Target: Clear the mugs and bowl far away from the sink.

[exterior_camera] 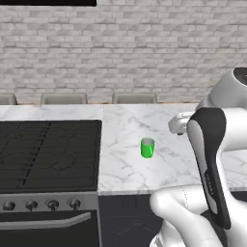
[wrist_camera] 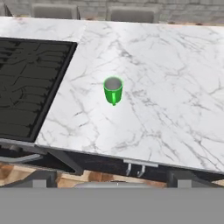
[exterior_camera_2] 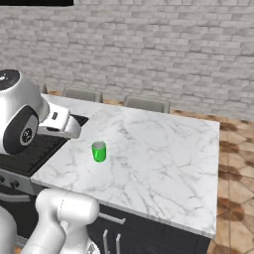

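Standing upright on the marble tabletop (exterior_camera: 125, 140) in the left base view, one green mug (exterior_camera: 147, 147) is sitting just right of ctr, w/ the black stove (exterior_camera: 48, 154) lying at its 9 o'clock, well apart. Robot arm (exterior_camera: 212, 164) is rising at 4 o'clock of the mug, not touching it. Chair backs (exterior_camera: 135, 98) are lining the far edge at 12 o'clock.

Right base view: mug (exterior_camera_2: 99, 151) is sitting near the tabletop's (exterior_camera_2: 158, 158) left end, stove (exterior_camera_2: 39, 146) at its 9 o'clock; arm's upper joint (exterior_camera_2: 22, 119) is hanging at approx 10 o'clock, clear of the mug.

Hand view: camera is looking down on the mug (wrist_camera: 113, 90) from above, handle pointing toward 6 o'clock, grey inside showing. Stove (wrist_camera: 30, 83) is lying at 9 o'clock, bare marble (wrist_camera: 175, 87) stretching to 3 o'clock. End effector is standing fully spread, gripping nothing.
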### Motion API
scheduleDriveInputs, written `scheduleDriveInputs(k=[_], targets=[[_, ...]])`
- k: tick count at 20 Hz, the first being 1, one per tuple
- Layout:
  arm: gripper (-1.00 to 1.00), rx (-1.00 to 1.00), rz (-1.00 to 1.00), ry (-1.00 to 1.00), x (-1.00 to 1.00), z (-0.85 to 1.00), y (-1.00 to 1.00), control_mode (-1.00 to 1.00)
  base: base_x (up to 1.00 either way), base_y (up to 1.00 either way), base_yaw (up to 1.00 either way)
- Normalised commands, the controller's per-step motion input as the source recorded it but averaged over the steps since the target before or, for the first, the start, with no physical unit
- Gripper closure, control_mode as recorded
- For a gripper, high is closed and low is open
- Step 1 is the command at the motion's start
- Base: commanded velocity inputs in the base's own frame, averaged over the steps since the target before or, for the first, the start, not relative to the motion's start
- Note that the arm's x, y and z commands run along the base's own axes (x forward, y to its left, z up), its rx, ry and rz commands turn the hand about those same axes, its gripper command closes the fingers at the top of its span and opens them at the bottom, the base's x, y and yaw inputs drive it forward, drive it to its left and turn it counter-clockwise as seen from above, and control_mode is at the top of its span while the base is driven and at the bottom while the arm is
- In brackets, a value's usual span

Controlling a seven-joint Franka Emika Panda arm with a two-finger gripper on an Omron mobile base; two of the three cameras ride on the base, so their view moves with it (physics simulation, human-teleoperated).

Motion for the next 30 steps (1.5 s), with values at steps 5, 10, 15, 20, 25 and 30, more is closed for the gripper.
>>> scheduleDriveInputs(k=[5, 10, 15, 20, 25, 30], targets=[[-1.0, 0.01, 0.0, 0.0, -0.2, 0.12, 0.04, 1.0, -0.23, 0.14, 0.0], [-1.0, 0.0, 0.0, 0.0, 0.0, 0.0, 0.0, 1.0, -0.75, 0.46, 0.0], [-1.0, 0.0, 0.0, 0.0, 0.0, 0.0, 0.0, 1.0, -0.7, 0.84, 0.18], [-1.0, 0.0, 0.0, 0.0, 0.0, 0.0, 0.0, 1.0, -0.65, 1.0, 0.39], [-1.0, 0.0, 0.0, 0.0, 0.0, 0.0, 0.0, 1.0, -0.27, 0.88, 0.8], [-1.0, 0.0, 0.0, 0.0, 0.0, 0.0, 0.0, 1.0, -0.01, 0.29, 1.0]])
